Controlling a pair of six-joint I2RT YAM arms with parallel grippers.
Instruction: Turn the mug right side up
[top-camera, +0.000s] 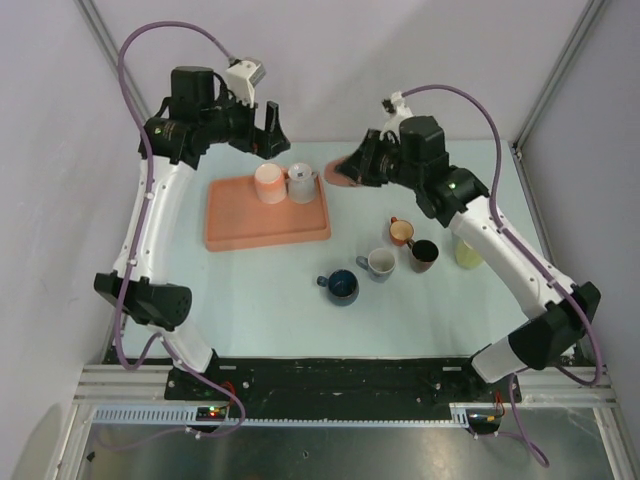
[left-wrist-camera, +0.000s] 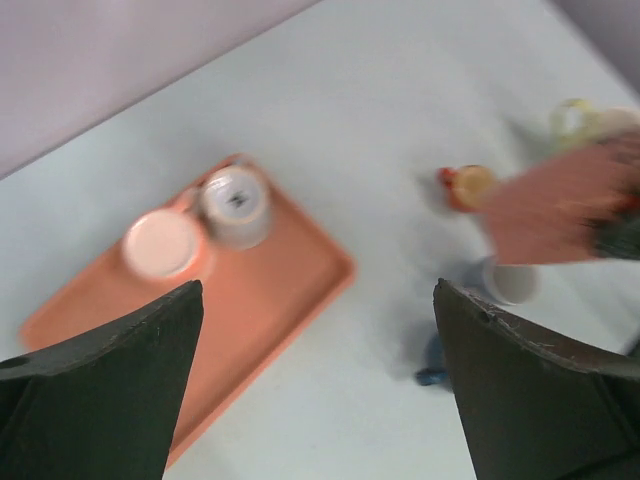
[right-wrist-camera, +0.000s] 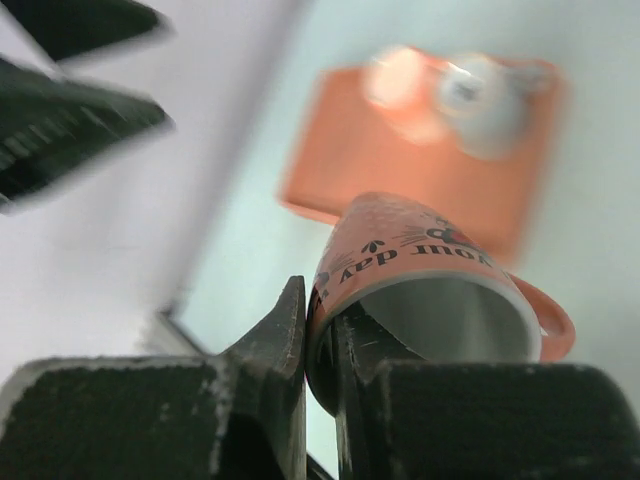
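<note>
The mug (right-wrist-camera: 430, 290) is salmon pink with black lettering and hangs in the air, tipped on its side, just right of the orange tray (top-camera: 240, 235). My right gripper (right-wrist-camera: 318, 330) is shut on its rim, one finger inside the mouth and one outside. From above, the mug (top-camera: 345, 172) shows just left of the right gripper (top-camera: 362, 165). In the left wrist view the mug (left-wrist-camera: 560, 205) is a blur at the right. My left gripper (top-camera: 268, 135) hovers open over the tray's far edge with nothing between its fingers (left-wrist-camera: 110, 390).
Two mugs stand upside down on the tray: a pink one (top-camera: 270, 185) and a white one (top-camera: 301, 183). On the table to the right are an orange mug (top-camera: 401, 232), a dark brown mug (top-camera: 424, 255), a grey mug (top-camera: 379, 264), a blue mug (top-camera: 342, 286) and a yellow-green cup (top-camera: 467, 252).
</note>
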